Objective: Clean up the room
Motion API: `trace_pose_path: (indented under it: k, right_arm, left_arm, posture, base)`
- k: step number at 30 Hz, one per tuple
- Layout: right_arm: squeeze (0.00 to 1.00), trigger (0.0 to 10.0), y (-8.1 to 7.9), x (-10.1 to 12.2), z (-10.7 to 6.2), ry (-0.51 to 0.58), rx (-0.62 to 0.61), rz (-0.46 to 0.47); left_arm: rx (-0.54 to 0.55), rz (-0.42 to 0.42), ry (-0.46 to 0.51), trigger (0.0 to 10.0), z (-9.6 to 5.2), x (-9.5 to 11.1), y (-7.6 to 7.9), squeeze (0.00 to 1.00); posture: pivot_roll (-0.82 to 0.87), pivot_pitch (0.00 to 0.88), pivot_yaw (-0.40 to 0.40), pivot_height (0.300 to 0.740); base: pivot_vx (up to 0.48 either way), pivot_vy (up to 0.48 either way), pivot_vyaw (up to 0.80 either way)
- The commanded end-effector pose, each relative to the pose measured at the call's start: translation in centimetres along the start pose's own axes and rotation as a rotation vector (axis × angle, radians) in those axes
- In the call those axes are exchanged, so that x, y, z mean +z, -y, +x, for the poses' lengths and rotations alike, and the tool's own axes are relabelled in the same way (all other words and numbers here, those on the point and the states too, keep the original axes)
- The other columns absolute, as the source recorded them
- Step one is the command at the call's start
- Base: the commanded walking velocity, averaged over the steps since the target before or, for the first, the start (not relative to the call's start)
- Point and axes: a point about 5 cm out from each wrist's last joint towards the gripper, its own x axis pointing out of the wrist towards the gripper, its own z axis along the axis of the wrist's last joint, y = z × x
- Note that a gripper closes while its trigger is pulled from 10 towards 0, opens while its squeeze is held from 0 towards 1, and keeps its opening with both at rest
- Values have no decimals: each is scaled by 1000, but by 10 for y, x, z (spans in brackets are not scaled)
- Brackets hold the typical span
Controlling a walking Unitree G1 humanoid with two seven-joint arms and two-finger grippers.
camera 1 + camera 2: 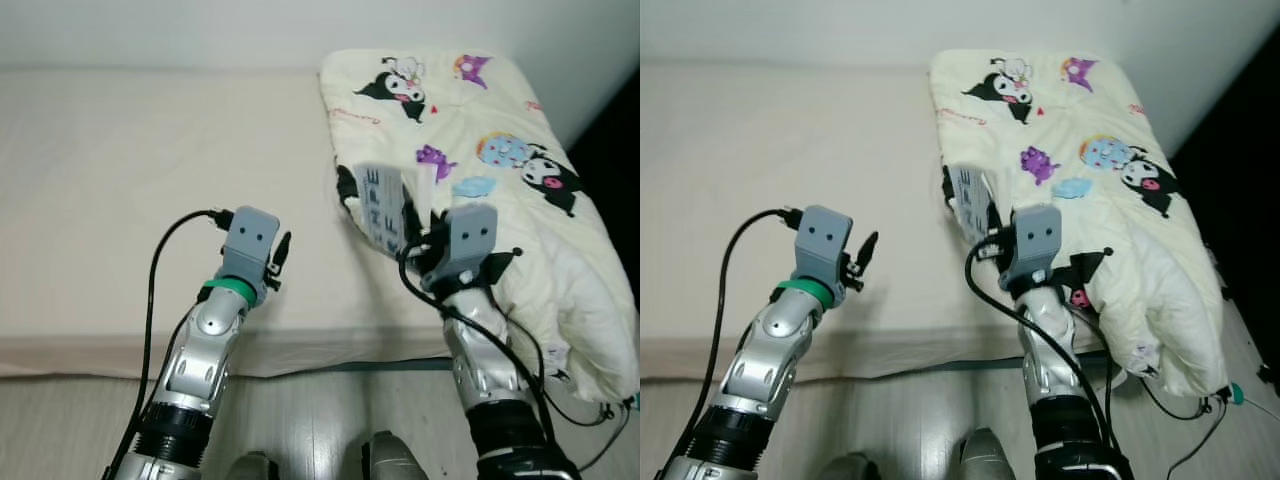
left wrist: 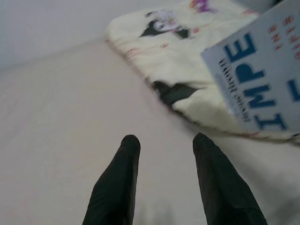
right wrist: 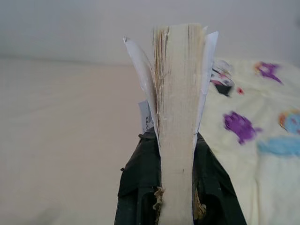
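At the bottom of the head views, nearest the camera, the robot's two feet (image 1: pixel 385 462) stand on a pale floor (image 1: pixel 60 430) just before the edge of a bed (image 1: pixel 120 180). Both silver arms reach forward over this edge.

The right gripper (image 3: pixel 177 154) holds a paperback book (image 1: pixel 380 208). Its two black fingers (image 3: pixel 138 178) are closed on the two covers, with the yellowed page edges between them. The book stands upright, and the covers spread a little at the top. It is lifted at the left border of a cream quilt (image 1: pixel 500 190), over the place where the quilt meets the bare sheet. On the white and blue cover, large blue letters read "IMPE" in the left wrist view; there are smaller red and blue words too, but they are too blurred to read.

The left gripper (image 2: pixel 164 145) hovers over the bare sheet. Its fingers (image 2: pixel 119 183) are apart and hold nothing.

The quilt is printed with black-and-white cartoon figures (image 1: pixel 395 85) and purple and blue ones. It covers the right part of the bed and hangs down over the near edge on the right. The left and middle of the bed are flat beige sheet up to the white wall (image 1: pixel 150 30). A dark gap runs along the right side of the bed. Black cables (image 1: pixel 575 410) hang near the right arm.
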Motion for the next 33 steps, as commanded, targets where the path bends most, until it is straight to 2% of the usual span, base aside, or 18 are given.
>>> trace_pose_path:
  k: [1,8,15,33]
  right_arm:
    - [0,10000,2,-2,-3,5,-27,31]
    - [0,10000,-3,-4,-3,2,-24,46]
    - [0,10000,0,-4,-3,4,-28,49]
    - [0,10000,-1,-4,-2,7,-24,50]
  left_arm:
    - [-20,-18,0,10000,-1,-1,4,0]
    - [-33,-31,12,10000,4,1,7,0]
    - [-23,-39,7,10000,4,-1,6,0]
    - [-3,-32,2,10000,5,-3,2,0]
  posture:
    - [-40,15,41,699]
    - [-45,12,48,699]
    - [-43,13,48,699]
    - [-40,12,51,699]
  base:
    - [0,0,0]
    - [0,0,0]
    - [0,0,0]
    - [0,279,0]
